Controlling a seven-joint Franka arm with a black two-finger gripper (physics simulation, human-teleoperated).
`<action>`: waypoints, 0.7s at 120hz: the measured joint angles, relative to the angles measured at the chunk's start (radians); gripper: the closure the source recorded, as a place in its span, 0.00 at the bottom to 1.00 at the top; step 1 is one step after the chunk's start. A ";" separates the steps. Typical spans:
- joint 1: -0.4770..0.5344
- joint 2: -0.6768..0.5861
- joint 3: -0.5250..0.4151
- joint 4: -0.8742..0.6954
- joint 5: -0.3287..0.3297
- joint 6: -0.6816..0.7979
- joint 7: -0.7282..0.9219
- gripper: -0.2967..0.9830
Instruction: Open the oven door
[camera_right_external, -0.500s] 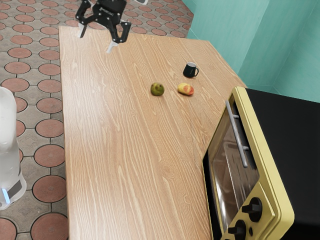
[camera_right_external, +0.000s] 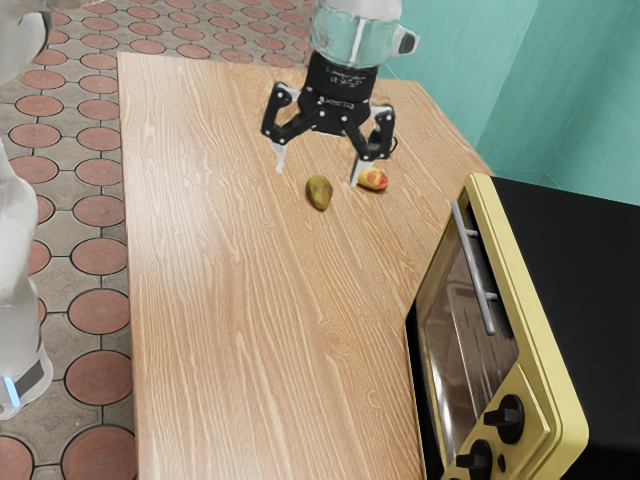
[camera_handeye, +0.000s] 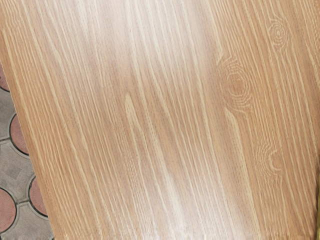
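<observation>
My gripper (camera_right_external: 318, 176) hangs over the table's far part in the exterior view, its two fingers wide apart with nothing between them. The yellow and black oven (camera_right_external: 540, 330) stands at the exterior view's lower right. Its door (camera_right_external: 462, 330), with a dark glass pane, is shut, and a grey bar handle (camera_right_external: 474, 268) runs along it. A wide gap separates the gripper from the handle. In the wrist view a sliver of yellow, likely the oven (camera_handeye: 318, 215), shows at the picture's edge.
A green mango-like fruit (camera_right_external: 319, 192) and a red-yellow fruit (camera_right_external: 373, 180) lie near the fingertips. A dark mug, mostly hidden, is behind the gripper. Black knobs (camera_right_external: 505, 419) sit on the oven's front. The wooden table (camera_right_external: 230, 350) lies between the arm's base and the oven.
My gripper has moved from the exterior view's top left toward its right and lower, nearer the fruits. The green fruit now sits slightly lower and is turned.
</observation>
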 joint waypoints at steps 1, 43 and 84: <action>0.000 0.003 -0.007 -0.002 0.000 0.011 -0.007 0.23; -0.038 0.039 -0.085 -0.028 0.004 0.273 -0.240 0.23; -0.037 0.075 -0.090 -0.055 0.006 0.379 -0.364 0.23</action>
